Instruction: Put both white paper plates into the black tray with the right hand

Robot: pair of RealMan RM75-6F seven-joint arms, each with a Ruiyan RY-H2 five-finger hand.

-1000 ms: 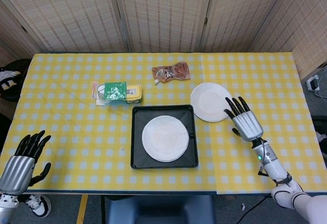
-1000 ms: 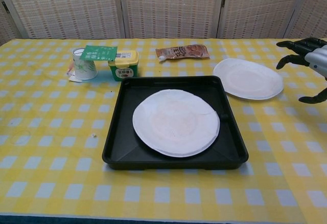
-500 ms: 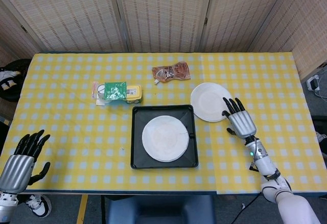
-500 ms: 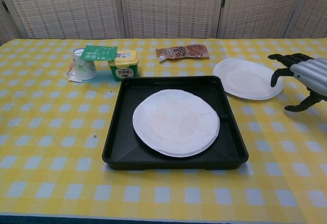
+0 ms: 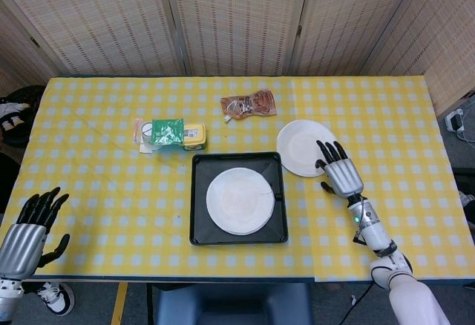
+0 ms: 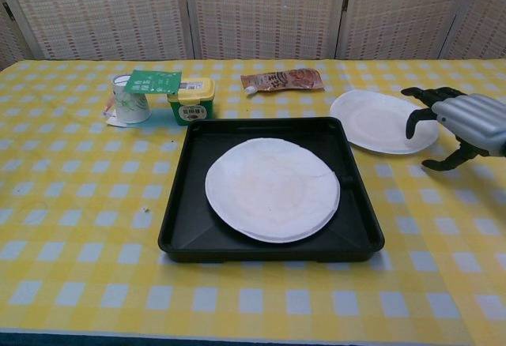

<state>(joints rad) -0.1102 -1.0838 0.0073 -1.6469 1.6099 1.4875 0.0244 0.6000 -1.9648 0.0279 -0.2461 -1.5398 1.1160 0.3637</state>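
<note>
One white paper plate [image 5: 240, 200] [image 6: 272, 189] lies inside the black tray [image 5: 199, 228] [image 6: 180, 227] at the table's middle. A second white plate [image 5: 300, 145] [image 6: 376, 120] sits on the cloth just right of the tray's far corner. My right hand [image 5: 340, 173] [image 6: 463, 121] hovers at that plate's right edge with fingers spread over its rim, holding nothing. My left hand [image 5: 30, 232] hangs open at the front left table edge, seen only in the head view.
A brown sauce pouch [image 5: 249, 104] [image 6: 283, 80] lies behind the tray. A white cup with a green packet on top and a yellow tub [image 5: 194, 136] [image 6: 190, 98] stand at the back left. Wicker screens close off the far side.
My right hand has moved left and lower, from beside the loose plate to over its right rim. The left hand has barely moved.
</note>
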